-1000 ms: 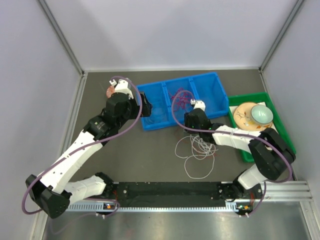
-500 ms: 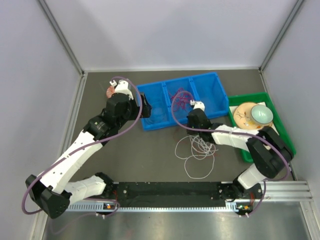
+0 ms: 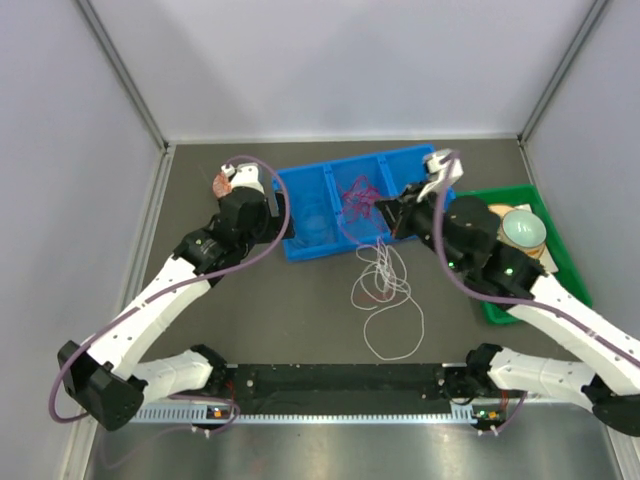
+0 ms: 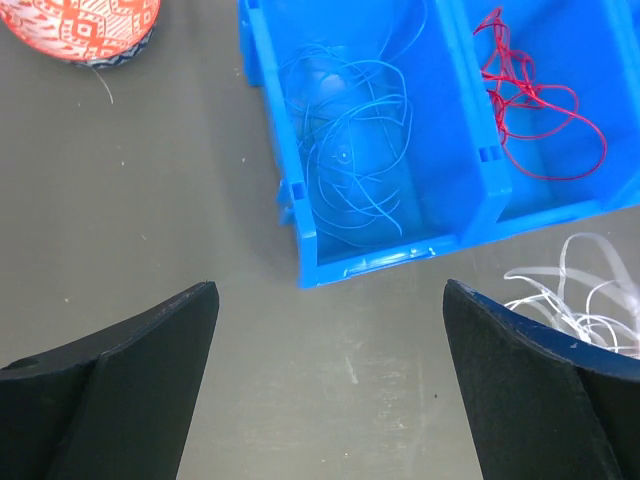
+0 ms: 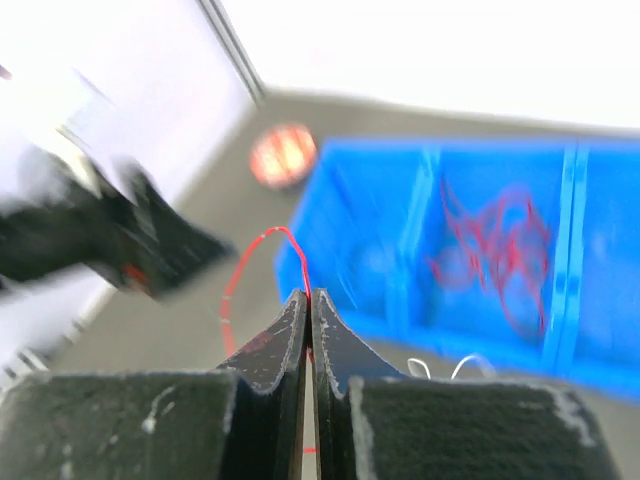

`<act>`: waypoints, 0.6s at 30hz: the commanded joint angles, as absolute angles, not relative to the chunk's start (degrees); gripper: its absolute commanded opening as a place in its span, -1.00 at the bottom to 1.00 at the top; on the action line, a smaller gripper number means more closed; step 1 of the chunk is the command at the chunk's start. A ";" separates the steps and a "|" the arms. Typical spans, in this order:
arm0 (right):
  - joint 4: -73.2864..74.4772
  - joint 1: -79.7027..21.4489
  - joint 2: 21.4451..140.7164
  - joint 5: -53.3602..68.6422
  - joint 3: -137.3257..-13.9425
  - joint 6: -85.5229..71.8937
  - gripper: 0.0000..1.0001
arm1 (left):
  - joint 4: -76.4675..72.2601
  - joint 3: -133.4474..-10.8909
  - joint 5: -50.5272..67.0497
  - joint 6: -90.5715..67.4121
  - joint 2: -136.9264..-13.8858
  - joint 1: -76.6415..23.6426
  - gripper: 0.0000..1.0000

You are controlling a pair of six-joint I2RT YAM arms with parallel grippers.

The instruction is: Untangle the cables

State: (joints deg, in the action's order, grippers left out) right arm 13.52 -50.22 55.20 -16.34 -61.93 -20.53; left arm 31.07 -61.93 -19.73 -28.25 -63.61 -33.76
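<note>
My right gripper [image 3: 382,210] hangs above the blue bin [image 3: 438,170], and in the right wrist view it [image 5: 309,293] is shut on a thin red cable [image 5: 262,248] that arches out of the tips. A red strand [image 3: 383,272] trails down from it into the white cables [image 3: 388,305] looped on the table. More red cables [image 3: 356,194] lie in the bin's middle compartment, and a blue cable [image 4: 345,150] in its left one. My left gripper [image 4: 328,300] stands open and empty over bare table just in front of the bin's left corner [image 4: 300,270].
A red patterned bowl [image 4: 85,25] sits left of the bin. A green tray [image 3: 495,310] with a pale bowl [image 3: 522,227] and a plate stands at the right. Grey walls close in the table on three sides.
The right gripper has shut on the red cable and risen from the table toward the bin, drawing the strand up out of the white loops. The left arm has barely shifted.
</note>
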 commanded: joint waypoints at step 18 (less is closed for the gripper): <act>18.81 -50.89 50.81 -20.13 -64.52 -24.24 -1.00 | 11.60 -52.38 31.52 -21.62 -63.62 -33.49 0.97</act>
State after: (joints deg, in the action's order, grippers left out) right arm 16.36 -50.52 51.00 -16.78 -69.45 -20.05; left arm 18.00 -51.64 14.35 -23.42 -61.39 -33.45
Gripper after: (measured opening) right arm 0.008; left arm 0.990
